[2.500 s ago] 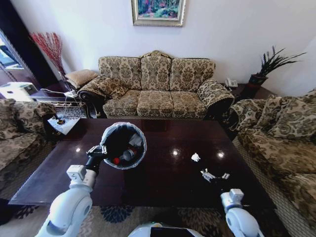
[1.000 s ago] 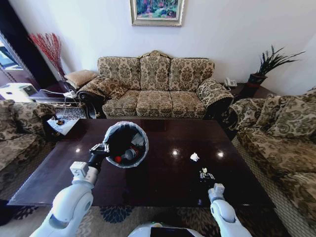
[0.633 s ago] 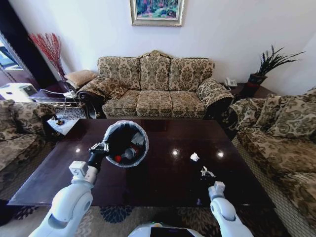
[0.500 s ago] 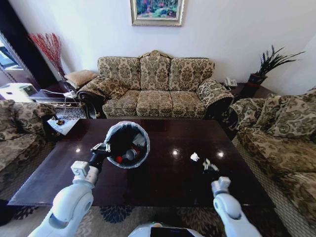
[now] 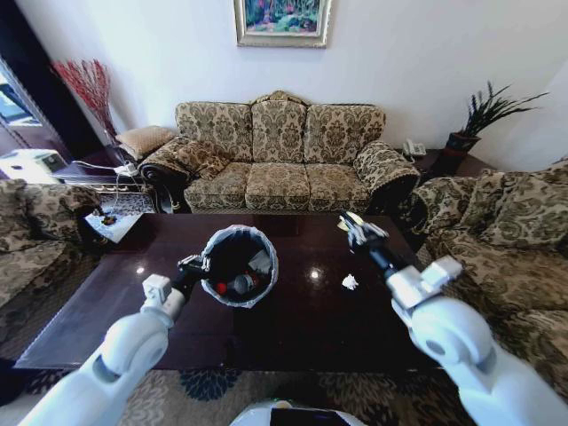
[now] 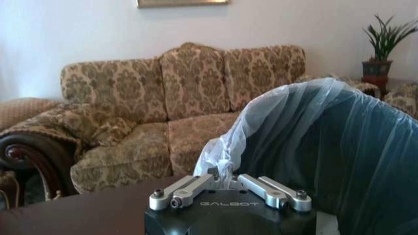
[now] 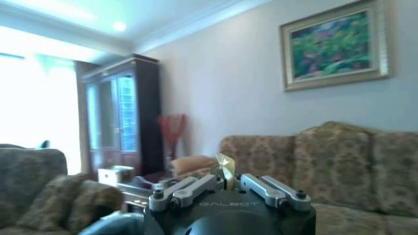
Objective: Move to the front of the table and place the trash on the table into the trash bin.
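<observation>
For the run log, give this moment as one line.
left end effector: shut on trash bin rim | right end effector: raised, shut on yellowish scrap | paper wad: on table

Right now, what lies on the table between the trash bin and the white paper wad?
Head view: bare glossy table between trash bin and white paper wad, apart from a ceiling-light glint.

Ahead of me a patterned sofa (image 5: 280, 155) stands against a pale wall (image 5: 408, 62) under a framed painting (image 5: 284, 19); a potted plant (image 5: 479, 120) stands right.
</observation>
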Controlling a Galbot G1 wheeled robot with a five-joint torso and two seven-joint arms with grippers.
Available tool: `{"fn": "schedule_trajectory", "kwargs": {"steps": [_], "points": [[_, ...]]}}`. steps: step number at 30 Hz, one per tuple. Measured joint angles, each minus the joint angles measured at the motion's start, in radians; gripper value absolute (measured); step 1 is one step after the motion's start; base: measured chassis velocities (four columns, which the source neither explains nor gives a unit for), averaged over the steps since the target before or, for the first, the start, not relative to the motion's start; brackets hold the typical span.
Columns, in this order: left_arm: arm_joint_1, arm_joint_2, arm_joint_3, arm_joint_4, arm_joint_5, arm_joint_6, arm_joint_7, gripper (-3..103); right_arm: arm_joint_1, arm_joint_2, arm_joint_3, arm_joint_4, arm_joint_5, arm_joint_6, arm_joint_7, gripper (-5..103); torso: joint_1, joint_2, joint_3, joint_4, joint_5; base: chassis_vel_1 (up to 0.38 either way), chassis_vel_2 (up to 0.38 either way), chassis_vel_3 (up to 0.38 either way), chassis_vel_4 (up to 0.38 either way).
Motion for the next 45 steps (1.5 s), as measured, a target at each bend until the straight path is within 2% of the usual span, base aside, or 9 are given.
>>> {"fn": "schedule_trajectory", "kwargs": {"steps": [6, 8, 11, 13, 17, 19, 30, 40, 45], "points": [[-0.114, 0.07, 0.086, 0.064, -0.054, 0.022, 0.006, 0, 0.236, 0.006, -0.214, -0.081, 0.057, -0.019, -0.07, 0, 0.0, 0.0, 0.0, 0.0002, 0.0, 0.0, 0.0, 0.0, 0.0], [-0.19, 0.083, 0.135, 0.094, -0.08, 0.034, 0.007, 0, 0.379, 0.041, -0.351, -0.15, 0.079, -0.019, -0.069, 0, 0.0, 0.0, 0.0, 0.0, 0.0, 0.0, 0.0, 0.0, 0.0], [-0.216, 0.083, 0.148, 0.103, -0.089, 0.04, 0.007, 0, 0.462, 0.075, -0.433, -0.194, 0.09, -0.017, -0.068, 0, 0.0, 0.0, 0.0, -0.0002, 0.0, 0.0, 0.0, 0.0, 0.0], [-0.226, 0.081, 0.149, 0.108, -0.098, 0.048, 0.001, 0, 0.586, 0.149, -0.557, -0.259, 0.102, -0.012, -0.067, 0, 0.0, 0.0, 0.0, 0.0006, 0.0, 0.0, 0.0, 0.0, 0.0], [-0.245, 0.078, 0.155, 0.117, -0.103, 0.053, -0.002, 0, 0.656, 0.19, -0.641, -0.297, 0.102, -0.012, -0.067, 0, 0.0, 0.0, 0.0, 0.0015, -0.0003, 0.0, 0.0, 0.0, 0.0], [-0.274, 0.073, 0.165, 0.125, -0.112, 0.06, -0.002, 0, 0.694, 0.223, -0.705, -0.332, 0.09, -0.015, -0.066, 0, 0.0, 0.0, 0.0, 0.0004, -0.0005, 0.0, 0.0, 0.0, 0.0], [-0.284, 0.067, 0.151, 0.121, -0.118, 0.062, 0.005, 0, 0.707, 0.275, -0.771, -0.389, 0.045, -0.062, -0.019, 3, 0.0, 0.0, 0.0, 0.0003, 0.0001, 0.0, 0.0, 0.0, 0.0], [-0.275, 0.049, 0.149, 0.101, -0.114, 0.071, 0.001, 0, 0.722, 0.285, -0.765, -0.428, 0.029, -0.062, 0.004, 34, 0.0, 0.0, 0.0, 0.0002, 0.0001, 0.0, 0.0, 0.0, 0.0], [-0.263, 0.05, 0.146, 0.092, -0.113, 0.074, -0.002, 0, 0.703, 0.278, -0.75, -0.422, 0.019, -0.056, 0.006, 56, 0.0, 0.0, 0.0, 0.0002, 0.0002, 0.0, 0.0, 0.0, 0.0]]}}
